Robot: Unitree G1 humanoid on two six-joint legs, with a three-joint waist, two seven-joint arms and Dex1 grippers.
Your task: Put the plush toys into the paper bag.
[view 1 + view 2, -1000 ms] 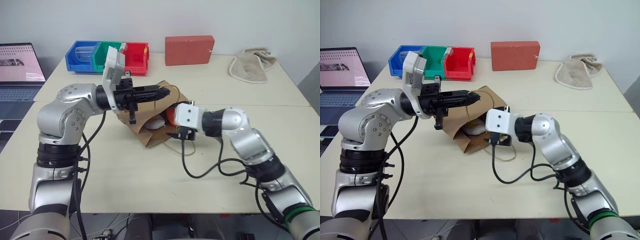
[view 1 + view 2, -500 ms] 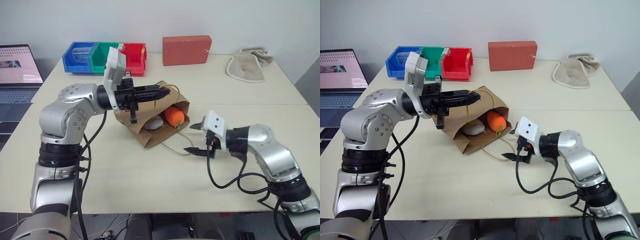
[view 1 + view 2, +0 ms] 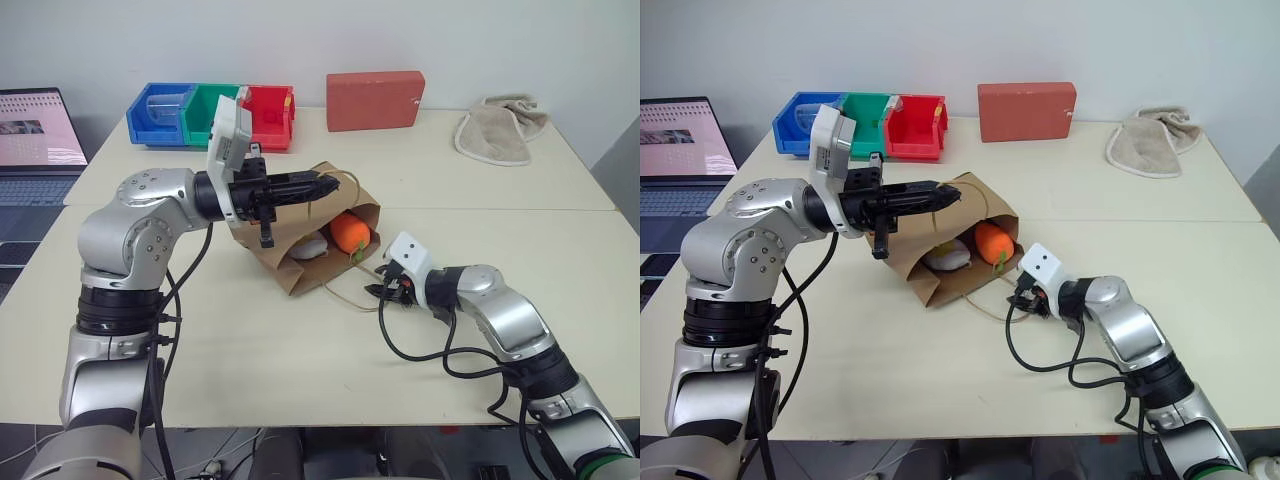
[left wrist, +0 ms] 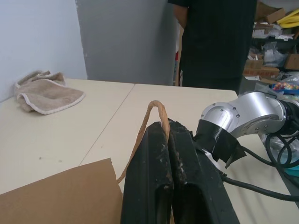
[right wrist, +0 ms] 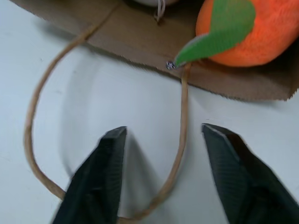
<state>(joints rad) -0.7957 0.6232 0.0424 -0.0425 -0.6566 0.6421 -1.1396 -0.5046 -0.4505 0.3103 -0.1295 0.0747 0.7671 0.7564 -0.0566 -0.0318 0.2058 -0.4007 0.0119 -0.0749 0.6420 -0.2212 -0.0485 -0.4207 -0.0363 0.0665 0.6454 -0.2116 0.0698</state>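
Note:
The brown paper bag (image 3: pixel 268 250) lies on its side on the table, mouth toward my right arm. My left gripper (image 3: pixel 330 184) is shut on the bag's upper handle (image 4: pixel 156 109) and holds the mouth up. Inside the mouth sit the orange fruit plush (image 3: pixel 349 232) and the white egg plush (image 3: pixel 312 247). My right gripper (image 3: pixel 383 290) hovers low over the table just outside the mouth. It is open, its fingers (image 5: pixel 110 177) either side of the lower handle loop (image 5: pixel 182 116), holding nothing. The fruit's green leaf sticks out past the bag's edge.
At the back of the table stand a red box (image 3: pixel 375 100) and blue, green and red bins (image 3: pixel 212 115), with a beige cloth (image 3: pixel 500 130) at the back right. A laptop (image 3: pixel 35 135) sits at the far left. A person in black (image 4: pixel 210 42) stands beyond the table.
My right gripper left the fruit in the bag mouth, drew back, then dropped low and came in over the lower handle, with its jaws narrower. The left gripper and bag stayed still.

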